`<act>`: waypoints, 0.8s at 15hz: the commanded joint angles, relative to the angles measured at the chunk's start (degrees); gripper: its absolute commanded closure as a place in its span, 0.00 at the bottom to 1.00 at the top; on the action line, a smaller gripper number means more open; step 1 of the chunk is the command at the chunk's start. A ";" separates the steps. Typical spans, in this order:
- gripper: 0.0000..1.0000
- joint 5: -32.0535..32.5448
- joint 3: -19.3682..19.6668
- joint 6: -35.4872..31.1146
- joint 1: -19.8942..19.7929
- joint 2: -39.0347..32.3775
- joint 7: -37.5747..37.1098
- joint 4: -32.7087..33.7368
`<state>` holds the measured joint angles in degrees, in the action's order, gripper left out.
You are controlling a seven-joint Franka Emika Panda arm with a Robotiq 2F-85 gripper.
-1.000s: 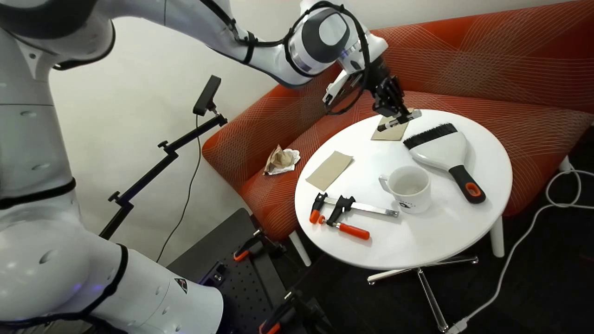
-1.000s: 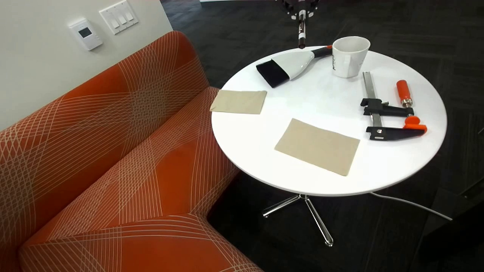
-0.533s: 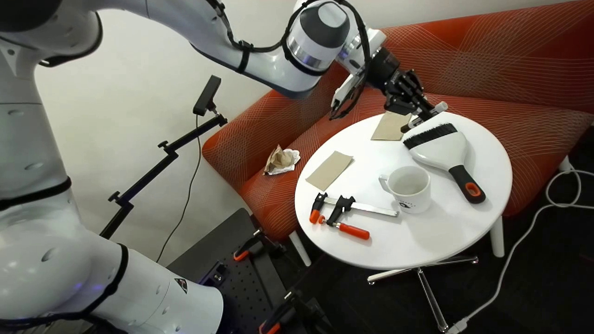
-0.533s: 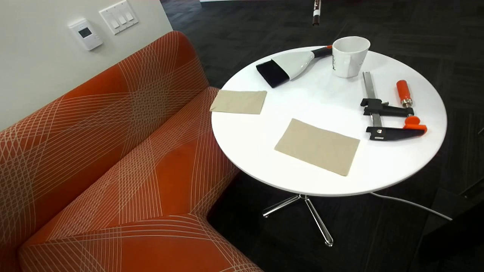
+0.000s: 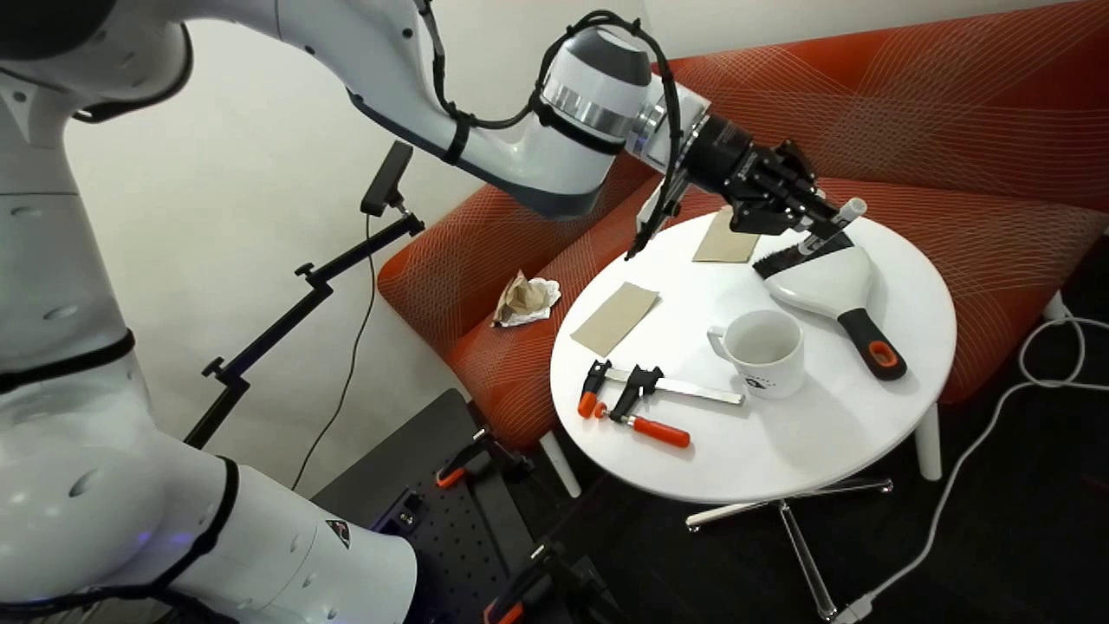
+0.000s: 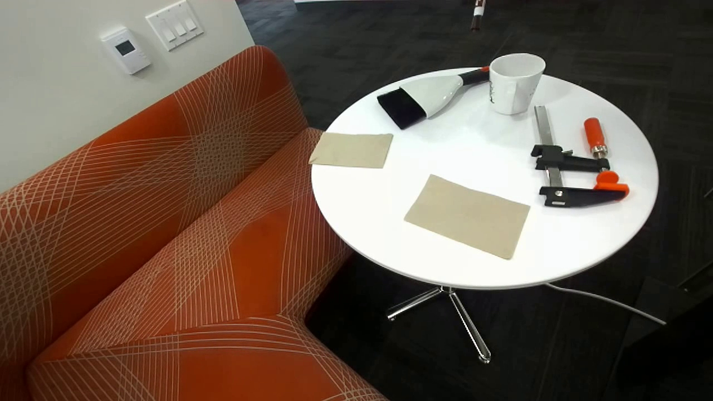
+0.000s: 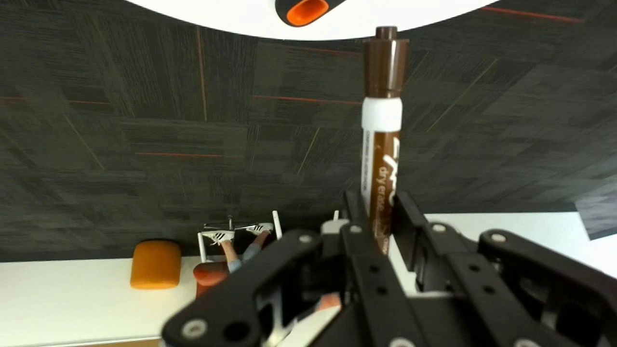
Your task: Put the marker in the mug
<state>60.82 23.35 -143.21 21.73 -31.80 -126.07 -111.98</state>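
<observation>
Pincer (image 7: 380, 206): grasping the brown marker (image 7: 382, 115)
Marker: aloft, tilted, clear of the mug (image 5: 774, 368)
Mug: standing upright on the white desk (image 5: 832, 442), between clamp (image 5: 644, 382) and brush (image 5: 830, 284)

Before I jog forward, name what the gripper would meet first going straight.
Likely the floor past the table: the wrist view shows it ahead of the gripper and held marker, though depth is unclear.

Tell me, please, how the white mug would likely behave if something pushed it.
The mug looks ceramic, so it is probably rigid and could chip. It narrows toward its base, so a push high up might tip it. On the smooth tabletop, a low push may slide it.
</observation>
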 commanded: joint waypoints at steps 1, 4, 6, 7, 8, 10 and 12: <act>0.95 5.87 -5.86 5.88 -4.17 2.63 -8.04 -2.60; 0.95 7.35 -10.50 10.19 -7.18 3.00 -11.52 -3.81; 0.95 7.57 -13.01 12.49 -8.69 3.35 -12.91 -4.72; 0.95 7.46 -14.11 13.65 -9.30 3.46 -13.54 -5.03; 0.95 7.22 -15.08 14.39 -9.95 3.57 -13.69 -5.32; 0.95 6.74 -16.74 15.68 -11.02 3.65 -13.89 -5.84; 0.95 6.63 -17.94 16.51 -11.89 3.50 -13.85 -6.13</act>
<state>66.79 7.85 -128.83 11.67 -30.57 -138.04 -115.77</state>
